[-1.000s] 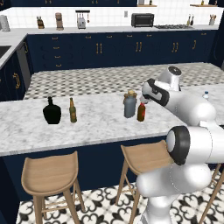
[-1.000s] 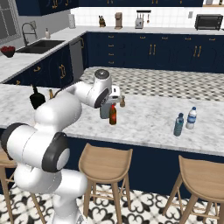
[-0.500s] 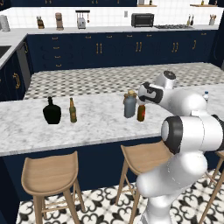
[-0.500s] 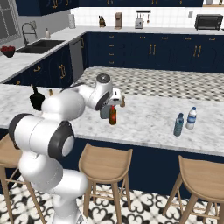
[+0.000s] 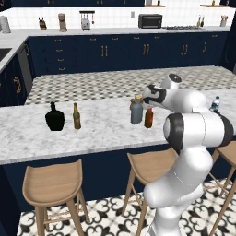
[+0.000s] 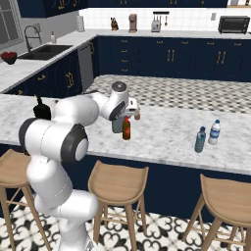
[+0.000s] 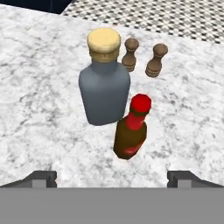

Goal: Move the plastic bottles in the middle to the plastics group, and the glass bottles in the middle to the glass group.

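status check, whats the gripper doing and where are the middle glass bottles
Gripper open, empty, above the counter. Grey bottle and small red-brown bottle upright, close together. Two brown shakers behind them.

Arm's hand poised over the two middle bottles on the marble counter

The gripper (image 5: 148, 93) hangs just above and right of the grey bottle (image 5: 136, 111) with its tan cap; the small red-brown bottle (image 5: 149, 118) stands upright just beside it on the right, almost touching; well apart to the left, the squat black bottle (image 5: 55, 118) and the slim amber beer bottle (image 5: 76, 116) stand side by side; a blue-capped water bottle (image 5: 215, 104) peeks out past the arm at far right; two wooden stools (image 5: 51, 183) sit below the counter (image 5: 101, 131).
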